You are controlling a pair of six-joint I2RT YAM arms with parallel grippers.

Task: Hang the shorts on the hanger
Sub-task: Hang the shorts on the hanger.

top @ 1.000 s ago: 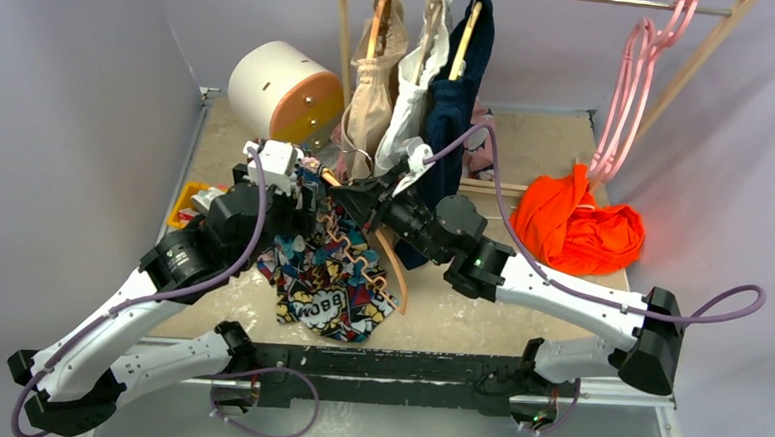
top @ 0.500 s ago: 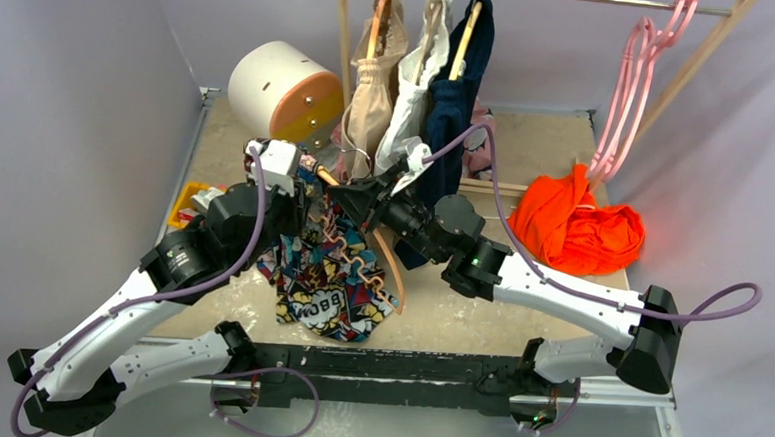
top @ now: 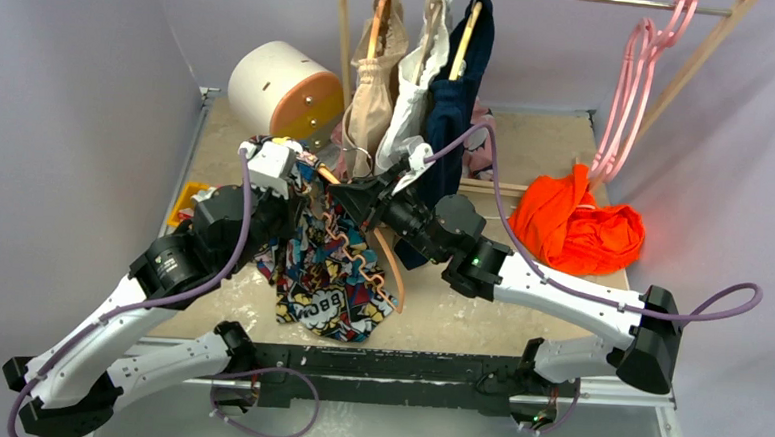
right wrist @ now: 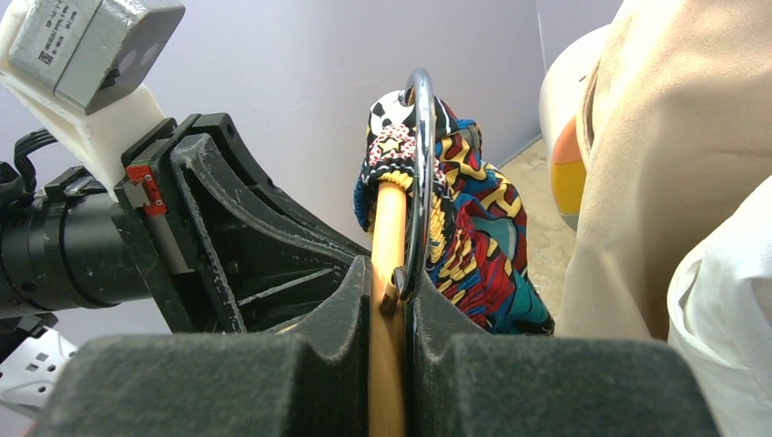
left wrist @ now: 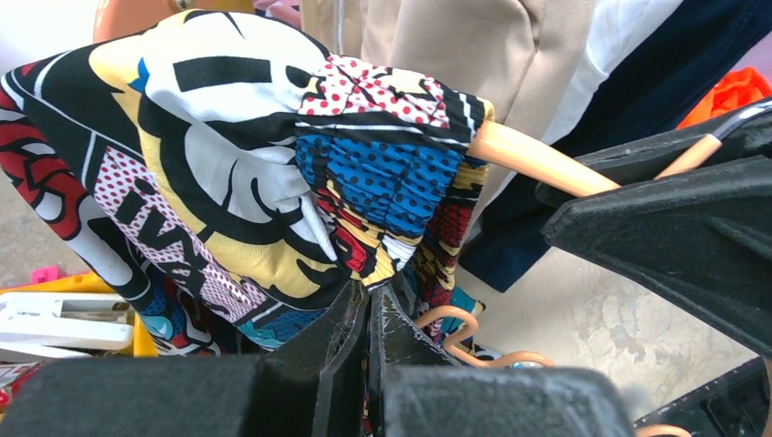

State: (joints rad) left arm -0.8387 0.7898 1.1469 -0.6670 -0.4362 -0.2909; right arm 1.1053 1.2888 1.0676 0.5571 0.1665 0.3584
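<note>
The comic-print shorts (top: 330, 286) hang over one arm of the peach hanger (top: 359, 262) and trail down onto the table. My left gripper (top: 300, 186) is shut, pinching the lower edge of the gathered waistband (left wrist: 382, 173) at its tips (left wrist: 370, 289). The hanger's straight arm (left wrist: 533, 159) pokes out of the waistband to the right. My right gripper (right wrist: 391, 273) is shut on the hanger's neck (right wrist: 390, 228), just below the silver hook (right wrist: 421, 164). The two grippers face each other closely above the table.
Behind stand a white and orange cylinder (top: 280, 91) and a rack with clothes on wooden hangers (top: 416, 70). Pink hangers (top: 636, 81) hang at the right above an orange garment (top: 575, 223). A yellow item (top: 189, 203) lies at the table's left edge.
My left gripper has shut on the shorts' waistband and risen slightly, pulling the fabric's left side in. The right gripper and hanger have stayed put.
</note>
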